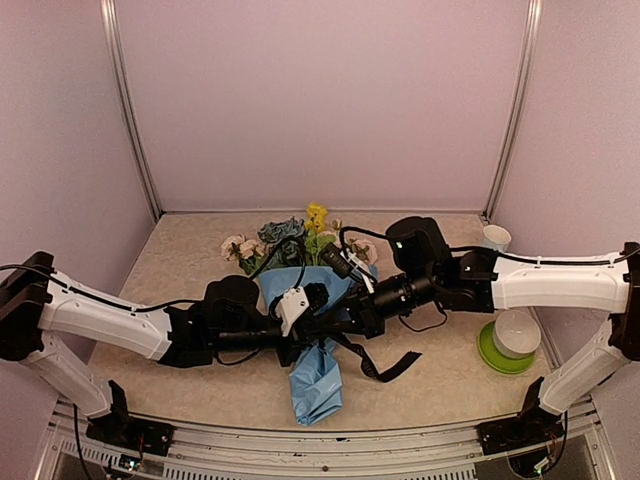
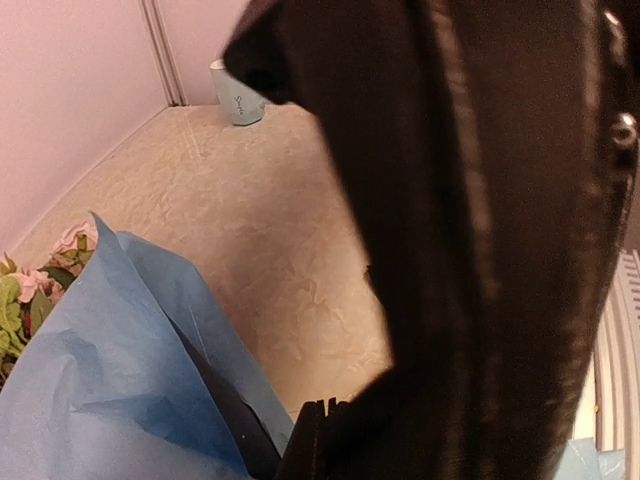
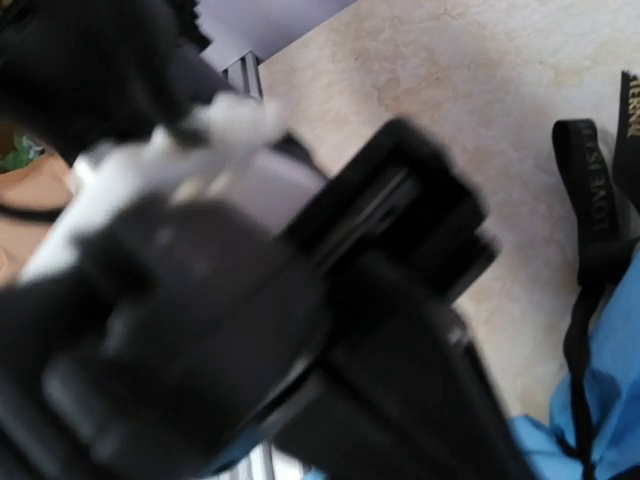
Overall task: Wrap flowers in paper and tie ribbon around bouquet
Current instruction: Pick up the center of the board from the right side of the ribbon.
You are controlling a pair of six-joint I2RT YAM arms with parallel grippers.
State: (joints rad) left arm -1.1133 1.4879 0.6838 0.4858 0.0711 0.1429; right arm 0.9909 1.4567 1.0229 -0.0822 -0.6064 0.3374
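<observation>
From the left, the left gripper (image 1: 310,326) is seen reaching to the middle of the table (image 1: 190,250), its jaws closed. What is pinched between them, if anything, cannot be told, since its wrist view is blocked by a black arm. At the centre the bouquet (image 1: 290,285) is laid lengthwise, with the flowers (image 1: 285,235) pointed at the far wall and the light blue paper (image 1: 315,385) tapering toward the near edge. The black ribbon (image 1: 385,365) is seen at the paper's waist, trailing loose to the right (its pale lettering can be read in the right wrist view). The right gripper (image 1: 345,318) is set just beside the left one, jaws likewise closed, its hold hidden. No finished knot can be made out. With both wrists crowded over one spot, a collision is judged likely if either is turned. The thin paper could be torn, or the cone unrolled, by a hard pull. The floppy ribbon could be slid off the narrow end.
</observation>
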